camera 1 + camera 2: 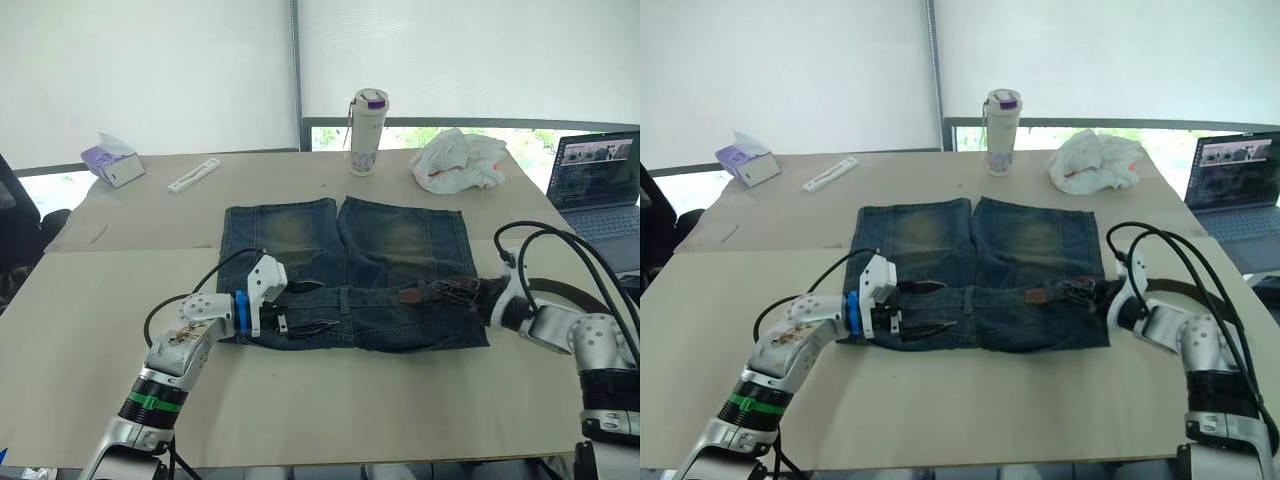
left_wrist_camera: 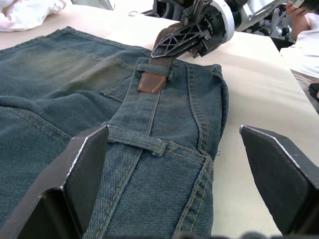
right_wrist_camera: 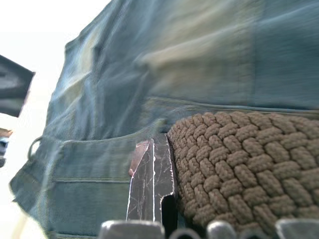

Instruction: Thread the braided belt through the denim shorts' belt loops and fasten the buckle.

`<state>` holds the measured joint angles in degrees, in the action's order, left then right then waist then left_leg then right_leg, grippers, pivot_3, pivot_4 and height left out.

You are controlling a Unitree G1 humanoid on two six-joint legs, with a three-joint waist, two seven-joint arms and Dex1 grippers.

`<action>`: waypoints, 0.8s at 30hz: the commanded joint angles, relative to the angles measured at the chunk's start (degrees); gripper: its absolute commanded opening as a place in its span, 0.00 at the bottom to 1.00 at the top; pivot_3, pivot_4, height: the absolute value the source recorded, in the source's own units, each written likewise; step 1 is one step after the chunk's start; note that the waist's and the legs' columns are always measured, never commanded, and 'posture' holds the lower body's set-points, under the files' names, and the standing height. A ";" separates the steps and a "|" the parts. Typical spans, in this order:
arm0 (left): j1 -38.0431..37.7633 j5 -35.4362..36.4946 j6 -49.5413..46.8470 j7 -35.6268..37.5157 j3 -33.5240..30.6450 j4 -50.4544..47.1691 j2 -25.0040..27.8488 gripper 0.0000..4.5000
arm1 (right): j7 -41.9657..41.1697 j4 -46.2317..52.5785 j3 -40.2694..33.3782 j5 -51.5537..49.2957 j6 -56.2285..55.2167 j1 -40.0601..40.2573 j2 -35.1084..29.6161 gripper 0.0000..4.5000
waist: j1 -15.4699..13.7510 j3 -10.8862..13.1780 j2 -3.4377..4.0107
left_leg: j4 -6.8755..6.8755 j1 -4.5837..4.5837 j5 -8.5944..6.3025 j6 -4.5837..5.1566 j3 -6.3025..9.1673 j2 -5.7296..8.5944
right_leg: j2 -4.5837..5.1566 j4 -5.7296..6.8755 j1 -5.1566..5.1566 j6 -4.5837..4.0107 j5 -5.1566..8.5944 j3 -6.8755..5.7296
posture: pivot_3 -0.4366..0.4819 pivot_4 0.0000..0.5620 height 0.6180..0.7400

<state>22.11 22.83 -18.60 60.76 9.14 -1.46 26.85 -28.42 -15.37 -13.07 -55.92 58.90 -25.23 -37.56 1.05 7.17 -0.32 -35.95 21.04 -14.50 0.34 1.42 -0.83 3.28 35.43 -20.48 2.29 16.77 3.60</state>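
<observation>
Left end effector (image 1: 300, 308), nearest the camera, rests at the waistband end of the denim shorts (image 1: 345, 270) on the robot's left, its black fingers (image 2: 82, 174) spread wide either side of the waistband and gripping nothing. Between them lies one of the belt loops (image 2: 133, 141), flat and stitched at both ends. The shorts lie flat on the beige surface (image 1: 330, 400), waistband toward the robot, legs pointing away. Right end effector (image 1: 452, 291), at the opposite waistband end, pinches the braided belt (image 3: 239, 164) just behind its brown leather tip (image 2: 151, 81), which has entered the first loop on that side; the remaining strap trails off to the robot's right, and the buckle cannot be made out. Judged handling: the woven strap is light, limp and textured, likely to buckle if pushed from far back, so it is best held close to the stiffer tip; the denim is soft and may bunch unless pinned beside each loop. Beyond stand a bottle (image 1: 367, 132), crumpled white bag (image 1: 458, 160), tissue box (image 1: 112, 160) and laptop (image 1: 598, 185).
</observation>
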 commanded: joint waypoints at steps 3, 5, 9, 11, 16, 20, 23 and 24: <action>0.40 2.27 -1.26 -1.07 -1.73 -0.41 -2.23 0.99 | -1.55 0.32 -1.78 -0.67 2.76 -3.07 3.67 0.00 | -0.03 0.00 0.01 | -0.01 0.00 0.00 0.00 0.02 0.00 | 0.01 0.01 -0.02 0.00 0.00 0.00 | 0.48 0.27 1.00; 0.61 3.44 -3.51 -2.71 -2.48 0.11 -3.98 0.99 | -0.23 -0.37 -4.54 -2.85 4.60 -3.57 5.96 0.00 | 0.00 0.00 0.00 | -0.01 0.01 0.00 0.00 0.03 -0.02 | 0.01 0.04 -0.02 0.00 -0.01 -0.01 | 0.48 0.27 1.00; 2.02 12.42 -14.30 -8.46 -7.28 1.13 -10.13 0.99 | 0.79 0.24 -10.35 -7.66 8.91 -1.79 9.06 0.00 | -0.07 0.00 0.00 | -0.03 0.02 0.00 0.00 0.07 -0.04 | 0.06 0.23 -0.02 0.00 0.00 0.00 | 0.48 0.27 1.00; 2.37 17.48 -19.97 -10.30 -9.46 1.49 -12.97 0.99 | 0.98 0.23 -13.58 -10.97 10.93 -0.15 10.49 0.00 | -0.08 0.00 -0.01 | -0.06 0.04 0.00 0.00 0.10 -0.04 | 0.06 0.32 -0.02 0.00 0.00 -0.02 | 0.48 0.27 1.00; 3.99 23.01 -25.92 -10.33 -11.18 4.85 -17.26 0.99 | 3.55 2.88 -18.85 -20.42 14.80 2.84 15.04 0.00 | 0.10 0.00 0.00 | -0.05 0.07 0.00 0.00 0.07 0.04 | 0.04 0.33 0.00 0.01 0.00 0.00 | 0.48 0.27 1.00; 5.90 25.36 -28.33 -9.98 -12.36 7.90 -19.36 0.99 | 4.65 7.21 -18.97 -25.70 16.21 4.49 16.14 0.00 | 0.71 -0.01 0.01 | -0.05 0.06 0.00 0.00 0.04 0.04 | -0.06 0.31 -0.01 0.01 0.01 0.04 | 0.48 0.27 1.00; 7.06 24.60 -28.96 -10.39 -11.24 10.69 -21.02 0.99 | 6.75 7.21 -19.11 -26.47 14.69 4.59 16.03 0.00 | 0.98 -0.01 0.01 | -0.05 0.06 0.00 0.00 0.05 0.05 | -0.08 0.30 0.00 0.01 0.01 0.04 | 0.48 0.27 1.00; 7.38 24.37 -29.27 -10.94 -11.01 11.58 -21.63 0.99 | 7.13 7.19 -19.12 -26.69 14.37 4.62 15.86 0.00 | 0.98 -0.01 0.01 | -0.05 0.05 0.00 0.00 0.06 0.06 | -0.08 0.29 0.00 0.01 0.01 0.04 | 0.48 0.27 1.00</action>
<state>28.61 46.80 -47.42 50.04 -2.10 9.92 5.86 -21.64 -9.93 -31.10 -80.14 74.08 -20.34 -21.39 2.03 7.16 -0.31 -36.01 21.10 -14.50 0.34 1.47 -0.75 3.20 35.72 -20.48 2.30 16.78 3.64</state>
